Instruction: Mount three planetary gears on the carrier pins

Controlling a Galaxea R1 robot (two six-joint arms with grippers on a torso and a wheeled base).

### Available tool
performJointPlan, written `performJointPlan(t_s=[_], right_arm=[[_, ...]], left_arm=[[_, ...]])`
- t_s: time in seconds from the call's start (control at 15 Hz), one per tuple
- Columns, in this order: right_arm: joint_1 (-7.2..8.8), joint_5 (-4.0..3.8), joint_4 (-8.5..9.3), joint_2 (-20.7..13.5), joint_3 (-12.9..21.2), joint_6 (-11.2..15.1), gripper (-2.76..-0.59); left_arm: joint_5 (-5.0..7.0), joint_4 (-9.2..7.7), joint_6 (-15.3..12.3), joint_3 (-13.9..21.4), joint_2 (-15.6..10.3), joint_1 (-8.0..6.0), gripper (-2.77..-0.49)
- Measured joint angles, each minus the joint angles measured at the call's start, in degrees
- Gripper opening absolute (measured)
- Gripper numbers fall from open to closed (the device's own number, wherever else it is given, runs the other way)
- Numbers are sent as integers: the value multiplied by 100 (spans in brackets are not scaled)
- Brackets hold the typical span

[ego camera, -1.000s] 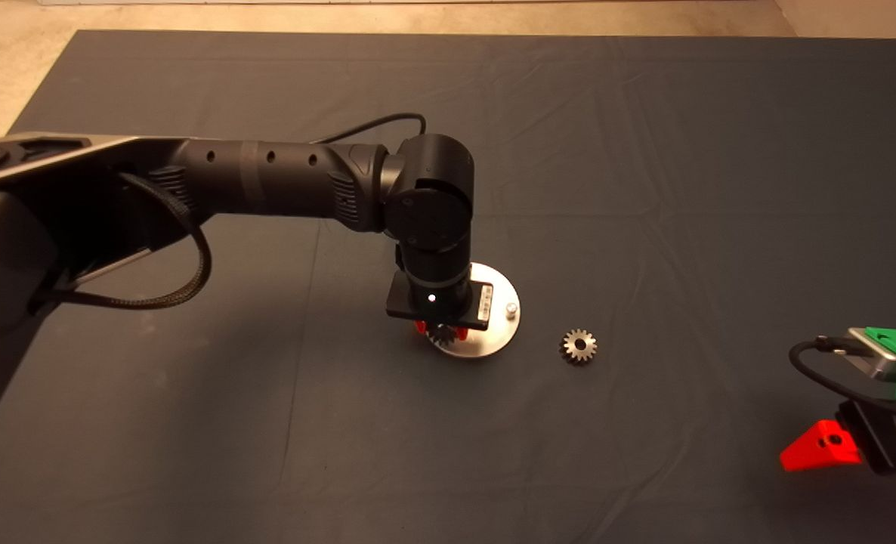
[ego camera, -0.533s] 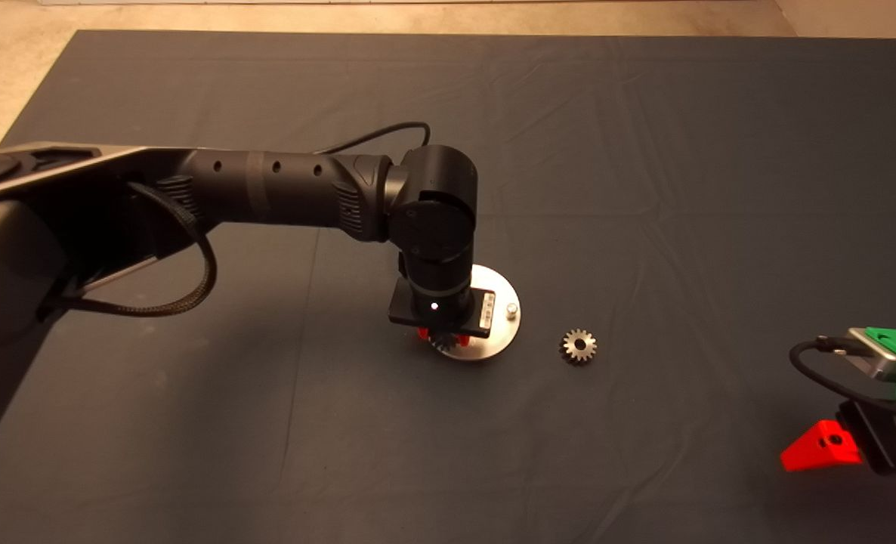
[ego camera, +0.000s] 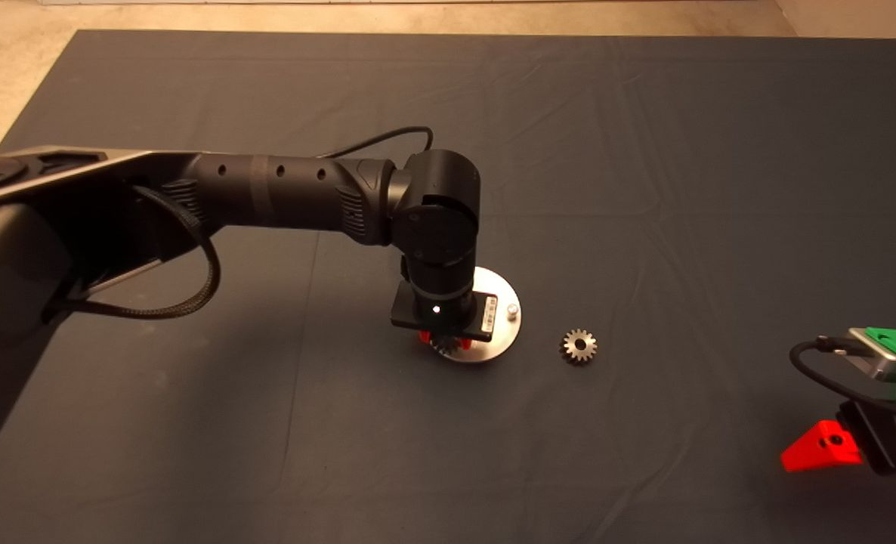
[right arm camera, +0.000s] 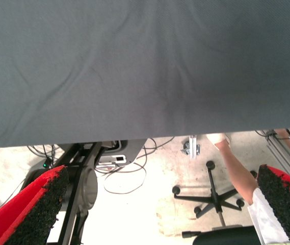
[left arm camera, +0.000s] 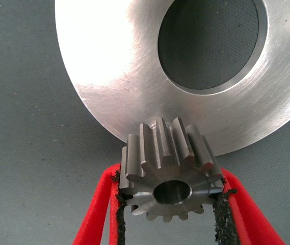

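My left gripper [ego camera: 442,344] stands over the near-left edge of the shiny round disc [ego camera: 502,330] and is shut on one planetary gear [ego camera: 441,346]. In the left wrist view the gripper [left arm camera: 170,188] holds that gear [left arm camera: 167,166] by its sides between the black pads [left arm camera: 120,214], at the rim of the disc [left arm camera: 119,76] beside its large centre hole. One carrier pin [ego camera: 511,309] shows at the disc's right side; the other pins are hidden under my wrist. A second gear [ego camera: 579,346] lies flat on the mat to the disc's right. A third gear is not in view. My right gripper [ego camera: 826,446] is parked at the lower right, open and empty [right arm camera: 160,204].
The dark mat [ego camera: 644,189] covers the table, with a bare floor strip [ego camera: 342,15] beyond its far edge. The right wrist view looks past the mat's edge [right arm camera: 134,76] at the floor, cables, an office chair base [right arm camera: 211,196] and a person's leg [right arm camera: 236,171].
My left arm has shifted slightly right and lower, carrying the held gear in over the disc's near edge. The loose gear and the right arm have not moved.
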Motion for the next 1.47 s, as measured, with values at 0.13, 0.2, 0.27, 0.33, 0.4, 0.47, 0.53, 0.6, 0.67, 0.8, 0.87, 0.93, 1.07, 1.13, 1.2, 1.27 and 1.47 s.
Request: performJointPlan(t_s=[0.13,0.2,0.27,0.33,0.4,0.47,0.53,0.6,0.67,0.8,0.87,0.93,1.07,1.13,1.2,1.27,1.47], right_arm=[[2,0,-2,1,0,-2,-60],[2,2,0,0,0,0,-60],[2,2,-2,-1,0,0,-60],[1,2,-1,1,0,-2,-60],[2,2,0,-1,0,0,-60],[2,0,-2,-1,0,0,-60],[2,2,-2,-1,0,0,-60],[2,2,-2,-1,0,0,-60],[2,2,-1,-1,0,-1,-60],[2,5,0,-3,0,0,-60],[1,0,-2,-12,0,0,-60],[2,-1,-2,-12,0,0,-60],[0,7,0,-14,0,0,-60],[0,-9,-2,-14,0,-2,-60],[0,-6,0,-14,0,-2,-60],[2,-6,-2,-7,0,-2,-60],[-1,30,-2,109,-84,-63,-60]], left_arm=[[-2,0,1,0,0,1,-233],[-2,0,4,0,0,1,-229],[0,-21,4,0,-2,1,-224],[-2,-36,4,2,0,1,-224],[-2,-38,4,2,-2,1,-221],[-2,-35,4,5,-2,1,-212],[-2,-35,6,6,-2,1,-210],[-2,-35,9,25,-14,1,-208],[-11,-40,21,69,-59,0,-196],[-48,-51,62,258,-349,-55,-194],[-45,-80,85,364,-589,-181,-186],[-44,-104,164,431,-880,-428,-179],[-46,-193,444,607,-1715,-991,-179],[-39,-306,555,742,-2208,-1124,-169],[2,-451,612,968,-2635,-1151,-166],[77,-632,666,1306,-2966,-1133,-166],[25,-1278,640,2484,-3395,-1190,-166]])
